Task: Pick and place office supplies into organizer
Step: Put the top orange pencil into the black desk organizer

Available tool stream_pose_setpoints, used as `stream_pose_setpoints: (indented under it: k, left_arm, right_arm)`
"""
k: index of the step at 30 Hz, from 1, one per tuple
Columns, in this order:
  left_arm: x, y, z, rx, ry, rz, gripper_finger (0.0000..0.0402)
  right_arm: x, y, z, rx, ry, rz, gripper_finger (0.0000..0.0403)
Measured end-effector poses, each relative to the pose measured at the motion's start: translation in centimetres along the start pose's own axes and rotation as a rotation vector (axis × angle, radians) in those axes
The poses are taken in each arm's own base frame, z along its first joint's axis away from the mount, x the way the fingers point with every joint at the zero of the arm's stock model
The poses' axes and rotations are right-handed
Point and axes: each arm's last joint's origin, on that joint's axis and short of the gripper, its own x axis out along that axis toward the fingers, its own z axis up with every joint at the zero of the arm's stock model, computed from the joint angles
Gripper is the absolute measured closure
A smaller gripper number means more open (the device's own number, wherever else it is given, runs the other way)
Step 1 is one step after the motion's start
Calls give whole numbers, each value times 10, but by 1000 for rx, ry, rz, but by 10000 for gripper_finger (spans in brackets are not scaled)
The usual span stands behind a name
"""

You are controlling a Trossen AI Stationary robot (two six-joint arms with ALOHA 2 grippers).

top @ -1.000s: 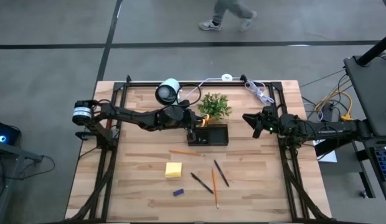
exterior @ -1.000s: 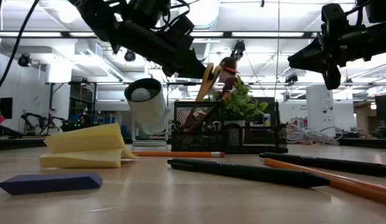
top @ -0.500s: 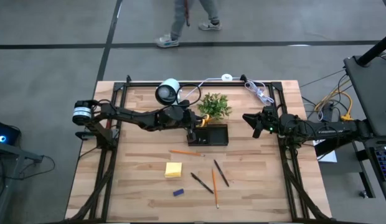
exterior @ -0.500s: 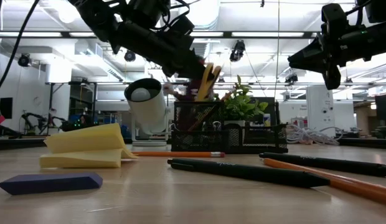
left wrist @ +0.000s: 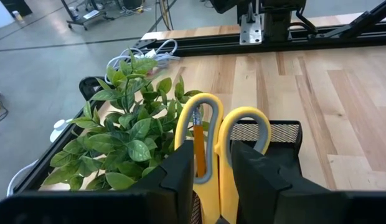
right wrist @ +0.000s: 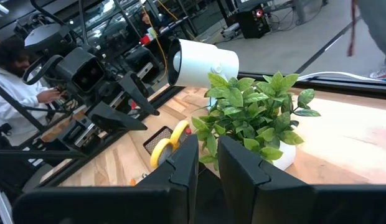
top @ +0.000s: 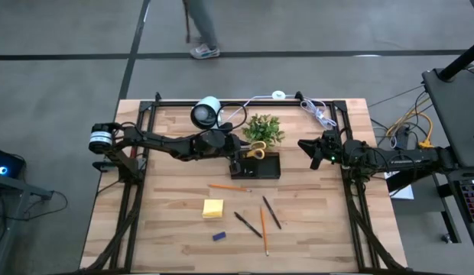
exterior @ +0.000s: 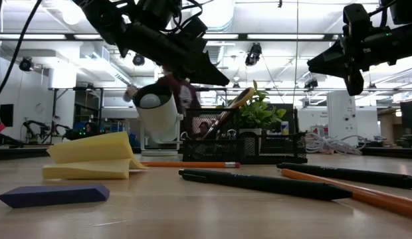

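I've got the left gripper [top: 238, 159] spread over the organizer [top: 261, 167] so the scissors [left wrist: 225, 146] stand in it handles-up, while the right gripper [top: 307, 147] waits aside, pinching nothing.

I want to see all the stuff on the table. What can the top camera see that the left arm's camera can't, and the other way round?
Only the high view shows the sticky pad, blue block, the loose pencils and pens, the white lamp and the right gripper, off to the table's right. Only the left wrist view shows, close up, the left gripper's fingers on either side of the scissors. Both show the scissors in the organizer beside the plant.
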Motion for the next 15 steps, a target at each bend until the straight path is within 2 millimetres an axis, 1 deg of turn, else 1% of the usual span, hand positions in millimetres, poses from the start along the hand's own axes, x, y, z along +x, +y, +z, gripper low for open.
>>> stream_pose_setpoints:
  k: [10, 15]
  left_arm:
    - [-1, 0, 2, -2, -11, 0, 309]
    - [-4, -1, 8, -6, -43, -4, 308]
  right_arm:
    - [0, 0, 0, 0, -1, 0, 351]
    - [0, 0, 0, 0, 0, 0, 351]
